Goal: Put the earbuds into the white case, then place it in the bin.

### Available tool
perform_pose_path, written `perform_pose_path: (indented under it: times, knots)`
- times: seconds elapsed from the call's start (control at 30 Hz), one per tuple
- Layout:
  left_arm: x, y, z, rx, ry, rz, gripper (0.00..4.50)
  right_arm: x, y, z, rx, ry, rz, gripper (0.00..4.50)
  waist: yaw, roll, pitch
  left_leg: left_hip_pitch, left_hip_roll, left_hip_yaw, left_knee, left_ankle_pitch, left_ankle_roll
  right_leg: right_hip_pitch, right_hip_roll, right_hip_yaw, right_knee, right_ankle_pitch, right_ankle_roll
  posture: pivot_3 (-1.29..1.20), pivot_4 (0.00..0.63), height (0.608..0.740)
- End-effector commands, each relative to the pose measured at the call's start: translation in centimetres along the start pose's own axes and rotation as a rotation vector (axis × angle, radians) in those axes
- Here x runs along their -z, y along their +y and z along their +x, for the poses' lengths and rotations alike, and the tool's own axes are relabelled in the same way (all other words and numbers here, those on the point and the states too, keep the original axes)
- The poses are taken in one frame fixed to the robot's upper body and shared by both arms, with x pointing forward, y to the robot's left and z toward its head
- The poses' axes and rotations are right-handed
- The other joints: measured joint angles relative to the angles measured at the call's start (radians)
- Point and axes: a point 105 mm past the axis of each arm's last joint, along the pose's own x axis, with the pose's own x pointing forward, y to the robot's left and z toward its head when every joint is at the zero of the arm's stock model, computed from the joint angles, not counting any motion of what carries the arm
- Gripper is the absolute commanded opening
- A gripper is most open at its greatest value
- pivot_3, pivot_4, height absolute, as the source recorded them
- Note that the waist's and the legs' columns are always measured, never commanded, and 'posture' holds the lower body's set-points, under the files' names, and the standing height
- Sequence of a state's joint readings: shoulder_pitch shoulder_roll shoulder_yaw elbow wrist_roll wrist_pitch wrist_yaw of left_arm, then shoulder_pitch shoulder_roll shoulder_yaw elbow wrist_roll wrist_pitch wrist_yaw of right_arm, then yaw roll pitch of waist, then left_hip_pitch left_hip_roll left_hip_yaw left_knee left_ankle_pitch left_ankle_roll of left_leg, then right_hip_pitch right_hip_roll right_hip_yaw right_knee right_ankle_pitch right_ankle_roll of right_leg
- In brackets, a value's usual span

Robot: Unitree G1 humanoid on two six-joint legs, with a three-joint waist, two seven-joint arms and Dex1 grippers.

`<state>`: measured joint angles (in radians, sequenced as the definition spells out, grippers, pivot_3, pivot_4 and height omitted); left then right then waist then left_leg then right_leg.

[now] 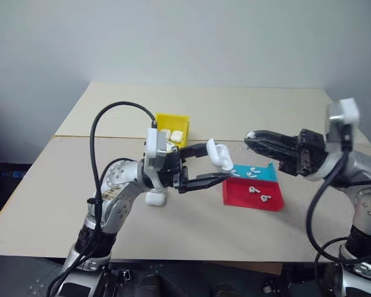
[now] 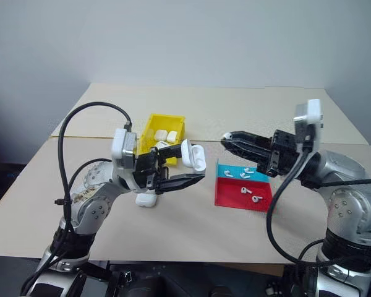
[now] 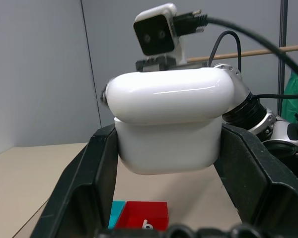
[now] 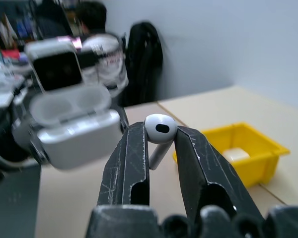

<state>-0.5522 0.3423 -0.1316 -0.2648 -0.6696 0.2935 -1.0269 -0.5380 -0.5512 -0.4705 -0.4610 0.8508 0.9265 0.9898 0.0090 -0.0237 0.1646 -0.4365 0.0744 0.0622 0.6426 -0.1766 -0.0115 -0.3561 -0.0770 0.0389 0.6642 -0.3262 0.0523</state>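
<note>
Here the left end effector (image 2: 184,167) sits just left of the frame's centre, raised above the tabletop (image 2: 191,223), its two black fingers clamped on the white case (image 2: 195,156), whose lid stands flipped open. In the left wrist view the case (image 3: 169,124) is wedged between both fingers (image 3: 84,183). To the right of centre, the right end effector (image 2: 226,141) points toward the case with a gap between them; its jaws are narrow, pinching one of the earbuds (image 4: 160,130) by the rounded head, which sticks out partly past the fingertips. More earbuds (image 2: 246,190) lie on a red tray (image 2: 226,197) and on the teal tray (image 2: 226,170) touching its far edge, below the right end effector. The yellow bin (image 2: 149,129) stands behind the left end effector, up and left of centre, with several closed white cases (image 2: 161,134) inside. One more case (image 2: 146,200) rests on the tabletop under the left arm.
</note>
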Motion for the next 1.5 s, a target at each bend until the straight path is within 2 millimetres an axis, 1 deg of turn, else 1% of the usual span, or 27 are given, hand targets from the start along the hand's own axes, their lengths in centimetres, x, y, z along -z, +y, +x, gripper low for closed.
perform_pose_path:
  times: [0.03,0.2,0.33,0.7,0.83,0.9,0.93,1.0,1.03,1.1,1.17,1.2,1.33,1.43,1.5]
  knots:
    - [-1.2,-0.3,0.5,0.042,-0.032,0.026,2.77,-1.7,1.7,0.3,-0.045,-0.07,-0.025,0.59,-0.001,0.0,0.0,0.0,0.0,0.0,0.0,0.0,0.0,0.0,0.0,0.0,0.0,0.0,0.0,0.0,0.15,0.74]
    - [-1.1,-0.4,0.6,0.075,-0.032,0.017,2.77,-1.2,2.9,1.7,-0.083,-0.08,-0.005,0.59,-0.003,0.0,0.0,0.0,0.0,0.0,0.0,0.0,0.0,0.0,0.0,0.0,0.0,0.0,0.0,0.0,0.15,0.74]
    - [-1.2,-0.9,1.2,0.128,-0.044,0.004,2.77,-0.1,3.1,2.4,-0.083,-0.052,-0.002,0.59,-0.003,0.0,0.0,0.0,0.0,0.0,0.0,0.0,0.0,0.0,0.0,0.0,0.0,0.0,0.0,0.0,0.15,0.74]
    - [-1.3,-1.0,1.1,0.138,-0.043,0.001,2.77,0.9,3.0,2.2,-0.067,0.009,-0.063,0.59,-0.003,0.0,0.0,-0.001,0.0,0.0,0.0,0.0,0.001,-0.001,0.0,0.0,-0.001,0.0,0.0,0.0,0.15,0.74]
    - [-1.3,-0.8,1.1,0.134,-0.042,0.005,2.77,1.5,3.3,1.9,-0.109,0.057,-0.089,0.59,-0.003,0.0,0.0,-0.001,0.0,0.0,0.0,0.0,0.001,-0.001,0.0,0.0,-0.001,0.0,0.0,0.0,0.15,0.74]
    - [-1.2,-0.7,1.2,0.131,-0.041,0.01,2.77,1.6,3.5,1.9,-0.135,0.064,-0.092,1.34,-0.002,0.0,0.0,-0.001,0.0,0.0,0.0,0.0,0.001,-0.001,0.0,0.0,-0.001,0.0,0.0,0.0,0.15,0.74]
    - [-1.2,-0.7,1.3,0.129,-0.041,0.012,2.77,1.6,3.6,1.8,-0.147,0.069,-0.09,1.59,-0.003,0.0,0.0,-0.001,0.0,0.0,0.0,0.0,0.001,-0.001,0.0,0.0,-0.001,0.0,0.0,0.0,0.15,0.74]
    - [-1.2,-0.6,1.4,0.126,-0.044,0.016,2.77,1.7,3.7,1.8,-0.158,0.077,-0.1,2.33,-0.003,0.0,0.0,-0.001,0.0,0.0,0.0,0.0,0.001,-0.001,0.0,0.0,-0.001,0.0,0.0,0.0,0.15,0.74]
    - [-1.2,-0.6,1.4,0.125,-0.045,0.017,2.77,1.7,3.7,1.8,-0.16,0.079,-0.104,2.61,-0.003,0.0,0.0,-0.001,0.0,0.0,0.0,0.0,0.001,-0.001,0.0,0.0,-0.001,0.0,0.0,0.0,0.15,0.74]
    - [-1.2,-0.6,1.4,0.122,-0.047,0.018,2.77,1.6,3.7,1.8,-0.16,0.08,-0.11,3.4,-0.003,0.0,0.0,-0.001,0.0,0.0,0.0,-0.001,0.001,-0.001,0.0,0.0,-0.001,0.0,0.0,0.0,0.15,0.74]
    - [-1.2,-0.6,1.4,0.121,-0.047,0.019,2.77,1.5,3.6,1.8,-0.158,0.076,-0.113,4.03,-0.002,0.0,0.0,-0.001,0.0,0.0,0.0,-0.001,0.001,-0.001,0.0,0.0,-0.001,0.0,0.0,0.0,0.15,0.74]
    - [-1.2,-0.6,1.4,0.121,-0.048,0.019,2.77,1.3,3.5,1.8,-0.151,0.071,-0.115,4.45,-0.002,0.0,0.0,-0.001,0.0,0.0,0.0,-0.001,0.001,-0.001,0.0,0.0,-0.001,0.0,0.0,0.0,0.15,0.74]
    - [-1.1,-0.6,1.3,0.114,-0.046,0.017,2.77,0.3,2.8,1.6,-0.114,0.037,-0.119,4.48,-0.003,0.0,0.0,-0.001,0.0,0.0,0.0,-0.001,0.001,-0.001,0.0,0.0,-0.001,0.0,0.0,0.0,0.15,0.74]
    - [-1.1,-0.5,0.7,0.107,-0.027,0.022,2.77,-0.7,1.2,0.7,-0.061,0.072,-0.158,4.48,-0.003,0.0,0.0,-0.001,0.0,0.0,0.0,-0.001,0.001,-0.001,0.0,0.0,-0.001,0.0,0.0,0.0,0.15,0.74]
    - [-1.0,-0.5,0.6,0.107,-0.021,0.024,2.77,-0.9,0.4,0.2,-0.041,0.103,-0.171,4.48,-0.002,0.0,0.0,-0.001,0.0,0.0,0.0,-0.001,0.001,-0.001,0.0,0.0,-0.002,0.0,0.0,0.0,0.15,0.74]
